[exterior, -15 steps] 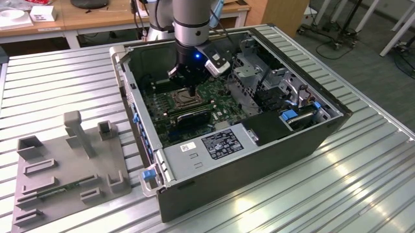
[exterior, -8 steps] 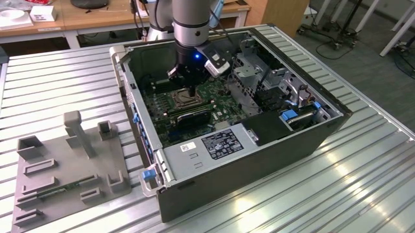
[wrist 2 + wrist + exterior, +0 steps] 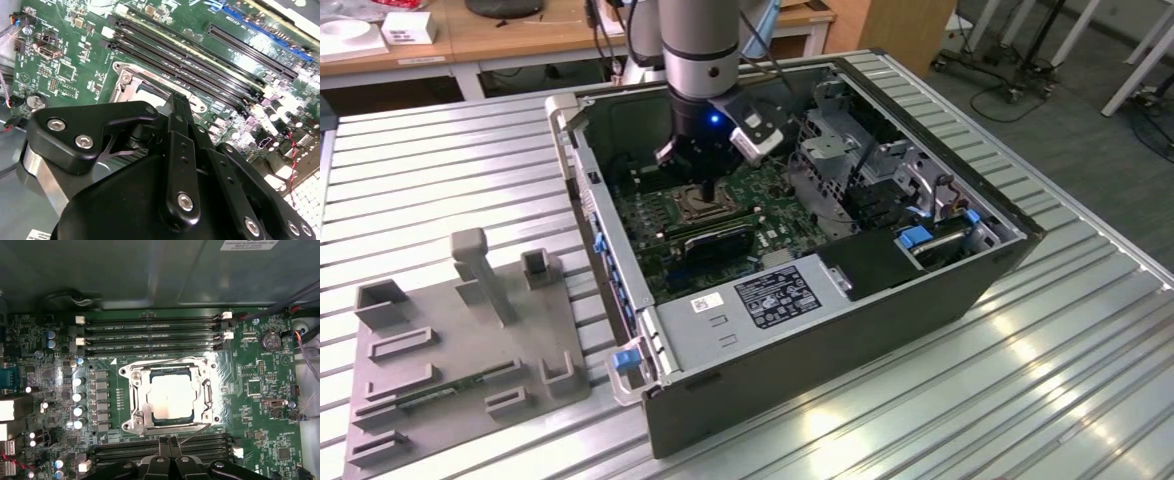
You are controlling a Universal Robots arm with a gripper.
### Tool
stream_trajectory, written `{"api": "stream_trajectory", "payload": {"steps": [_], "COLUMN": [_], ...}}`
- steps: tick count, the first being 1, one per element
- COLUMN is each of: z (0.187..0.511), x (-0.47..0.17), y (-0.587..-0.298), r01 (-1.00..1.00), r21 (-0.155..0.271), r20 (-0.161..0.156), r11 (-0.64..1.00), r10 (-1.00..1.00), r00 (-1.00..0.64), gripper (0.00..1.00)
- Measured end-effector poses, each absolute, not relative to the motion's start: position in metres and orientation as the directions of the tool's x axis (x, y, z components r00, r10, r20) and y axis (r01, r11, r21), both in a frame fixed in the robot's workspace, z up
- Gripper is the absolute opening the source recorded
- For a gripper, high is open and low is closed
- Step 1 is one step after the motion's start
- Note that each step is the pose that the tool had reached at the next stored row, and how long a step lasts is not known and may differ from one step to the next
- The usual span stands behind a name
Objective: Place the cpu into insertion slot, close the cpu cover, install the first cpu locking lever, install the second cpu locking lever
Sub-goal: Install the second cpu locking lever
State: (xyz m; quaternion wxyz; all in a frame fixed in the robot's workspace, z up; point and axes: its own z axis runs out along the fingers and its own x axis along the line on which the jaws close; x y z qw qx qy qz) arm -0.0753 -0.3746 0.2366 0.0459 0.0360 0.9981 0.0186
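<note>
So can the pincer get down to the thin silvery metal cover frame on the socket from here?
Probably yes: the pincer hangs at the edge of the silvery metal cover frame, with nothing between them.

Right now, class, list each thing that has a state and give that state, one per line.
cpu: seated in the slot, face up.
cover: closed over the cpu.
slot: filled.
lever: thin rod along the socket edge, latching unclear.
gripper: fingers together, just beside the socket, holding nothing.
case: side open.
</note>
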Motion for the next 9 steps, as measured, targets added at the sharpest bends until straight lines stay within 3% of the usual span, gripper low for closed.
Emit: {"api": "stream_trajectory", "payload": {"steps": [9], "z": [0.2362], "x": [-0.0844], "y": [-0.378], "r01": [0.07], "r21": [0.041], "r20": [-0.098], "r11": [0.997], "r10": [0.074], "r00": [-0.992], "gripper": [0.1]}}
